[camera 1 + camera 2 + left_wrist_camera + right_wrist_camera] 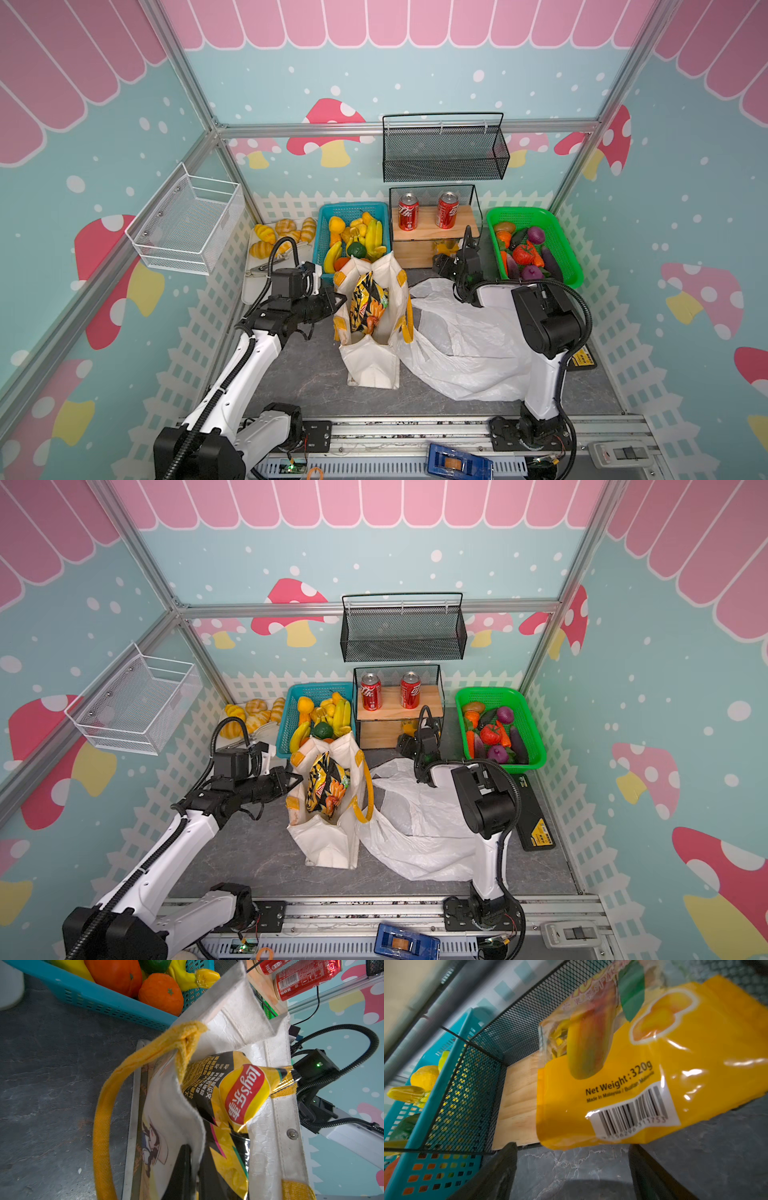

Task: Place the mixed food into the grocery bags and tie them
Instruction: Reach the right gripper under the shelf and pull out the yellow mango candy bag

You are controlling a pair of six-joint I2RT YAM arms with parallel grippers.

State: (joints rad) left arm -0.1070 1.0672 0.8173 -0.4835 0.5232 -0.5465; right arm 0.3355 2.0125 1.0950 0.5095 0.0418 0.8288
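with the left claw [332, 300] pinching the tote [370, 365] rim open, ease the wide-open right claw [571, 1153] onto the lower edge of the orange packet [643, 1084] at its twelve o'clock, clear of the wire rack [512, 1028].

Setting: a mock grocery stall inside a robot test cell. Printed walls [415, 83] with a pink awning [374, 25] hang on an aluminium frame [291, 129]. Mid-frame in both top views: blue basket [353, 205] of toy fruit [371, 235], green basket [559, 241] of toy vegetables [524, 253], soda cans [408, 212] on a wooden shelf [426, 230]. My arms [249, 361] bolt to a rail [415, 430] along the bottom edge.
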